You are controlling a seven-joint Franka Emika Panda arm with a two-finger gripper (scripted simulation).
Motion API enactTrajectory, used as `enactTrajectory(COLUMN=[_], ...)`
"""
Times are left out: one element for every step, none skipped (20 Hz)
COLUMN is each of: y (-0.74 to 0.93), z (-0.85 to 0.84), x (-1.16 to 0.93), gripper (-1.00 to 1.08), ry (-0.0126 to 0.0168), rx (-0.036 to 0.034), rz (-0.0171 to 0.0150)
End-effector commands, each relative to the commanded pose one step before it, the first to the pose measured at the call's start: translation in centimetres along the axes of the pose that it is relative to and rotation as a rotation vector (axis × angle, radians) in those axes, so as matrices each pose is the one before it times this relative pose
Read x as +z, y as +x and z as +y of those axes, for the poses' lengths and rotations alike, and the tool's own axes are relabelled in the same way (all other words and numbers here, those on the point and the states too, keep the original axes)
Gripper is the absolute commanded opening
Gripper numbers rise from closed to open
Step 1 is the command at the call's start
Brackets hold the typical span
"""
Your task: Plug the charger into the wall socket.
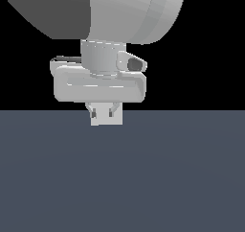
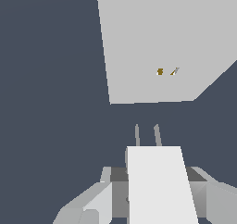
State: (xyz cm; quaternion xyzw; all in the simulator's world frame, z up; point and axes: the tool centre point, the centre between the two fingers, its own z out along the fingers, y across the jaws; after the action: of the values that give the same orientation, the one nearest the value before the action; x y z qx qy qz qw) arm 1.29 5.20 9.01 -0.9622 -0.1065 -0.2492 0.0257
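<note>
In the wrist view, the gripper [image 2: 155, 195] is closed on the charger [image 2: 159, 186], whose two prongs [image 2: 147, 135] point toward the wall socket [image 2: 166, 47] ahead, near but apart. Pickup looks done; aligning prongs with the holes [image 2: 166, 71] and insertion remain.

The arm [image 1: 129, 10] is a smooth, rounded shell, pale grey where lit and dark grey on the shaded side toward the exterior view's left. Below it sits a short cylindrical wrist collar, edged with a faint dashed seam, carrying a small angled block with a dark face (possibly the camera mount). The gripper [image 1: 106, 112] has a wide, rounded-cornered light-grey body, with short grey jaws showing dark inner patches.
</note>
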Motion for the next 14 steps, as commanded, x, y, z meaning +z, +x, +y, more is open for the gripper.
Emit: enactTrajectory(y=[0.354,0.114,0.106,0.098,0.091,0.084,0.076,0.069,0.061,0.054,0.047,0.038,0.032,0.024], z=[0.561,0.202,0.193,0.182,0.171,0.155,0.145,0.129,0.120,0.105,0.090,0.085,0.064,0.056], x=[-0.160,-0.046,-0.043,-0.039,-0.035,-0.030,-0.026,-0.022,-0.019,-0.015,-0.011,-0.011,-0.007,-0.007], gripper=[-1.00,-1.00,-1.00,-1.00,-1.00,-1.00,-1.00,-1.00,-1.00,-1.00,-1.00,-1.00,-1.00,-1.00], ry=[0.00615,0.00213,0.00201,0.00191,0.00180,0.00172,0.00158,0.00149,0.00133,0.00122,0.00109,0.00086,0.00077,0.00054], rx=[-0.01010,-0.00326,-0.00303,-0.00286,-0.00267,-0.00254,-0.00233,-0.00218,-0.00194,-0.00177,-0.00157,-0.00124,-0.00111,-0.00078], rz=[-0.00025,-0.00033,-0.00035,-0.00036,-0.00038,-0.00041,-0.00042,-0.00043,-0.00042,-0.00041,-0.00040,-0.00033,-0.00031,-0.00023])
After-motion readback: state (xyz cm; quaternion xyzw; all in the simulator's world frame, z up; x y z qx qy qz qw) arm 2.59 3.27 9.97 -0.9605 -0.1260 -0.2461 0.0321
